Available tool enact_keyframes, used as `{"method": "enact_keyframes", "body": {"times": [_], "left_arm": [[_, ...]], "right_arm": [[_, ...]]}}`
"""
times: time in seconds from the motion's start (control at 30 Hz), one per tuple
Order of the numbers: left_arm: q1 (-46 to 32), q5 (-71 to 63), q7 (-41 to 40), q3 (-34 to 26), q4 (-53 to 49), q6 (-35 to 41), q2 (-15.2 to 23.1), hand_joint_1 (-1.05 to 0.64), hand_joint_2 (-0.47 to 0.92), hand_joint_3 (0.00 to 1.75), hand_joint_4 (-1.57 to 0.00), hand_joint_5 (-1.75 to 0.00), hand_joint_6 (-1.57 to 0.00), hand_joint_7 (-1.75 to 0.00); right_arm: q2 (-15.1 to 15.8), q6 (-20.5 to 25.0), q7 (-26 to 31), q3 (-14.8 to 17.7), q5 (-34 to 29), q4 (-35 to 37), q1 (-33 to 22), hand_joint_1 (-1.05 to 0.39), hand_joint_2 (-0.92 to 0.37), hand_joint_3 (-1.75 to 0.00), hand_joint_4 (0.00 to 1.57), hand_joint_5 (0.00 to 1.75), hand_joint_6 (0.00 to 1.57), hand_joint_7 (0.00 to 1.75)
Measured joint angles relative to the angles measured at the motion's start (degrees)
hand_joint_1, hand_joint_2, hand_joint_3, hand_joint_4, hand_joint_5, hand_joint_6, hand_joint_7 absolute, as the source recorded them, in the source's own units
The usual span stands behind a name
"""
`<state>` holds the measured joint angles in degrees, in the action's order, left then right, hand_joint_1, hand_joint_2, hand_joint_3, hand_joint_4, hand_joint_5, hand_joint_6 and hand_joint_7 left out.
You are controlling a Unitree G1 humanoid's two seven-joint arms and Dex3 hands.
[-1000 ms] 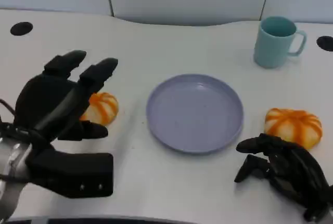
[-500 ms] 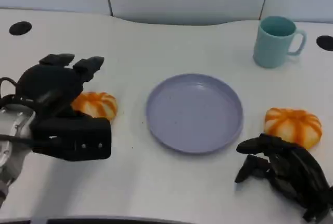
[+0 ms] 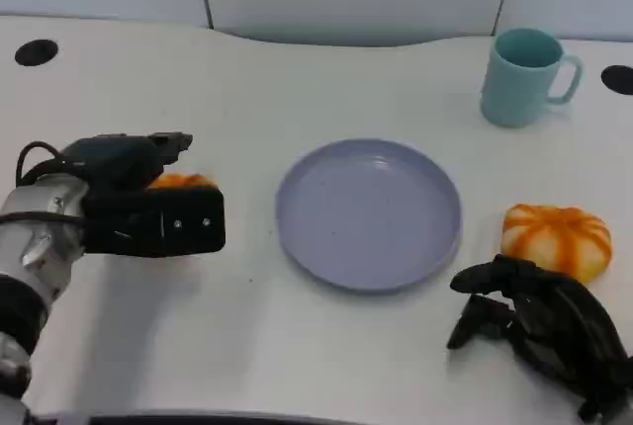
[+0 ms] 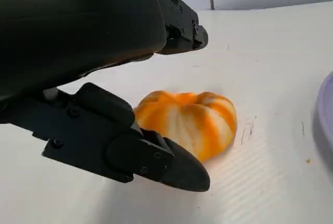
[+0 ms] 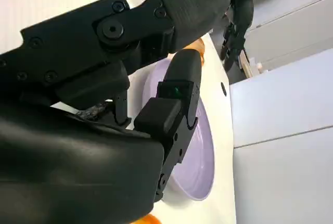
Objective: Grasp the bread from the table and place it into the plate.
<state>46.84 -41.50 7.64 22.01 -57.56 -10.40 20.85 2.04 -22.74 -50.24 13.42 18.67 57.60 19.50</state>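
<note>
Hovering wide over the bread (image 4: 190, 121), the left robot hand (image 3: 134, 198) is needing fingers (image 4: 156, 156) settling either side before closing; plate (image 3: 369, 213) is lying beyond its fingertips.

head: overhead, table (image 3: 326, 366) | wrists: close, perhaps sideways | shared: plate (image 3: 369, 213)

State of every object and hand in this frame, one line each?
Left bread: on the table, between the left hand's fingers, not gripped yet.
Right bread: on the table, untouched.
Plate: empty, upright.
Mug: upright, contents not visible.
Left hand: open, fingers around the left bread.
Right hand: hovering above the table, fingers curled, holding nothing.
</note>
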Motion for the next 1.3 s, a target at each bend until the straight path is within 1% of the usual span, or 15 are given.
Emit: {"method": "enact_keyframes", "body": {"times": [0.17, 0.33, 0.43, 0.63, 1.13, 1.2, 1.3], "left_arm": [[2.52, 1.16, -0.28, 1.4, -5.27, -0.43, -1.04, -0.9, 0.87, 0.0, -0.05, -0.16, -0.14, -0.02], [4.59, 1.24, -0.39, 2.96, -10.27, 0.74, -2.78, -0.89, 0.86, 0.0, -0.05, -0.19, -0.15, -0.02], [5.66, 1.45, -0.4, 3.63, -11.56, 1.37, -3.63, -0.89, 0.85, 0.0, -0.05, -0.2, -0.15, -0.02], [6.82, 1.66, -0.41, 4.26, -12.4, 1.72, -4.47, -0.89, 0.85, 0.0, -0.03, -0.22, -0.16, -0.02], [6.82, 1.72, -0.42, 4.42, -12.51, 1.72, -4.5, -0.89, 0.85, 0.0, -0.01, -0.29, -0.17, -0.02], [7.44, 1.3, -1.0, 5.37, -13.8, 3.0, -5.49, -0.87, 0.82, 0.0, 0.0, -0.33, -0.17, -0.02], [7.59, -0.06, -2.24, 7.53, -16.88, 5.82, -8.37, -0.86, 0.81, 0.0, 0.0, -0.33, -0.17, -0.02]], "right_arm": [[-0.02, 0.26, 0.37, -0.02, 0.0, -0.46, -0.25, -0.53, -0.92, -0.08, 0.74, 1.29, 0.87, 0.64], [0.02, 0.0, 0.47, -0.08, -0.06, -1.01, -0.72, -0.52, -0.92, -0.08, 0.74, 1.28, 0.87, 0.65], [0.02, 1.34, 0.37, -0.05, 0.28, -2.0, -1.01, -0.52, -0.92, -0.08, 0.73, 1.27, 0.86, 0.65], [0.01, 3.0, 0.32, -0.11, 0.92, -3.04, -1.31, -0.52, -0.92, -0.07, 0.73, 1.27, 0.86, 0.65], [0.02, 3.28, 0.34, -0.14, 0.99, -3.54, -1.62, -0.53, -0.92, -0.07, 0.73, 1.27, 0.86, 0.66], [0.07, 3.46, 0.71, -0.41, 0.84, -4.48, -2.24, -0.53, -0.92, -0.08, 0.73, 1.27, 0.86, 0.66], [0.07, 4.2, 1.27, -1.25, 0.7, -7.35, -4.0, -0.53, -0.92, -0.09, 0.72, 1.27, 0.85, 0.66]]}}
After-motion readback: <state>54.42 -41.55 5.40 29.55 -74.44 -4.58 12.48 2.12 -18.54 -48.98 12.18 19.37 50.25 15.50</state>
